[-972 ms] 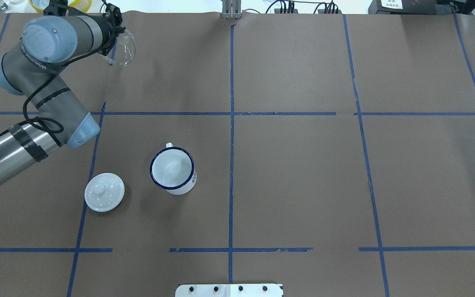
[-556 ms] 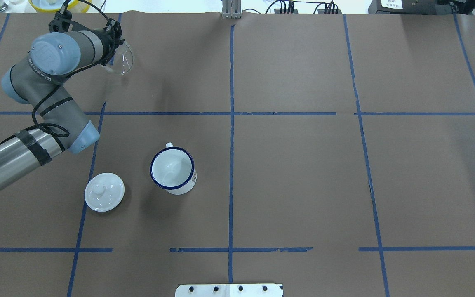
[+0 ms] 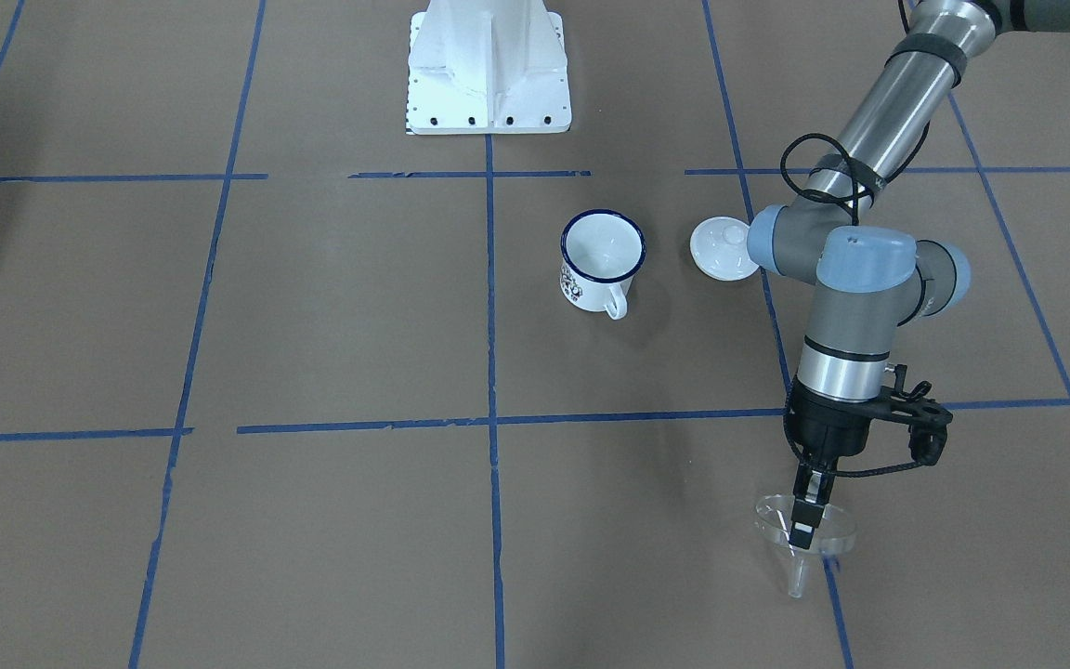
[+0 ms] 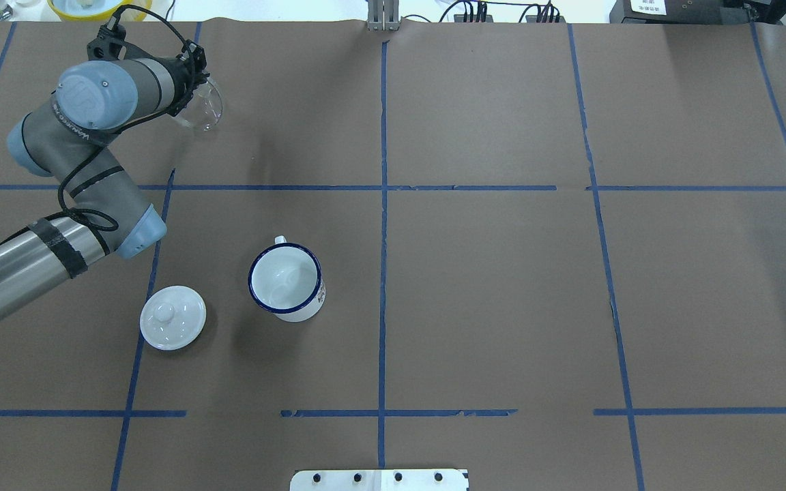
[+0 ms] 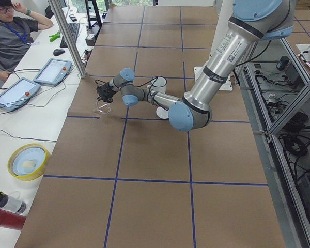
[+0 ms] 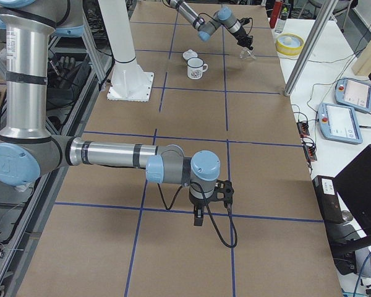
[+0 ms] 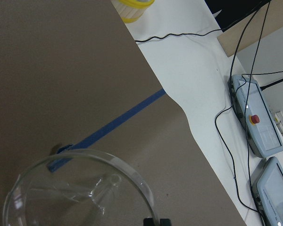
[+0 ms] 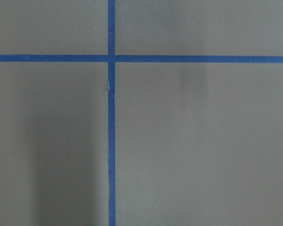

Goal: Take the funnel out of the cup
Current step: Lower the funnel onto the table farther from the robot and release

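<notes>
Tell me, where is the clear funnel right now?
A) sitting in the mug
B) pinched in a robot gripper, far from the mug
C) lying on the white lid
B: the left gripper pinches the funnel by its rim, well away from the cup, which stands empty.

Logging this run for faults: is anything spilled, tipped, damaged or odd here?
Nothing stands out. The cup stands upright and empty, the lid sits knob-up beside it, and the left gripper holds the funnel by its rim, spout down. No spill shows.
</notes>
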Action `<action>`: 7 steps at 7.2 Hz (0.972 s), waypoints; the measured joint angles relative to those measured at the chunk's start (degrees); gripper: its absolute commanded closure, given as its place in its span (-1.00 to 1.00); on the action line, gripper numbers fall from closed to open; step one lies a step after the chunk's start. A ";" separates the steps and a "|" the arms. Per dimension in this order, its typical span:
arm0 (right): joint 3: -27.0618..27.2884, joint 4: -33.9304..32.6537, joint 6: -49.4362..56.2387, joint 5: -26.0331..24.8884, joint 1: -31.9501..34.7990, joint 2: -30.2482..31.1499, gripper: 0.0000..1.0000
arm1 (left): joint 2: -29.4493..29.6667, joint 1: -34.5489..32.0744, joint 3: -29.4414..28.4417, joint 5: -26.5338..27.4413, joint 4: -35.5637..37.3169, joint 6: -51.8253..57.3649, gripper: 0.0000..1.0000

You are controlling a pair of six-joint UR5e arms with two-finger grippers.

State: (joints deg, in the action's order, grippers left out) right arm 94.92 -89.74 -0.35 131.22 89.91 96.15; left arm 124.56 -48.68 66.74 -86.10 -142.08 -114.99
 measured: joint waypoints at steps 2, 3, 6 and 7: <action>0.00 0.00 0.00 0.00 0.00 0.00 -1.00 | 0.01 -0.16 1.10 -0.62 0.08 2.94 -1.00; 0.00 0.00 0.00 0.00 0.00 0.00 -1.00 | -0.39 -0.43 3.45 -2.49 0.40 5.33 -1.00; 0.00 0.00 0.00 0.00 0.00 0.00 -1.00 | -5.84 -0.97 18.49 -11.65 9.61 18.42 -1.00; 0.00 0.00 0.00 0.00 0.00 0.00 -1.00 | -7.97 -1.12 25.46 -15.40 16.49 23.64 -1.00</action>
State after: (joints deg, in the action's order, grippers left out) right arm 94.92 -89.74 -0.35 131.22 89.91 96.15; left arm 116.59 -49.81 92.19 -101.50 -125.59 -91.35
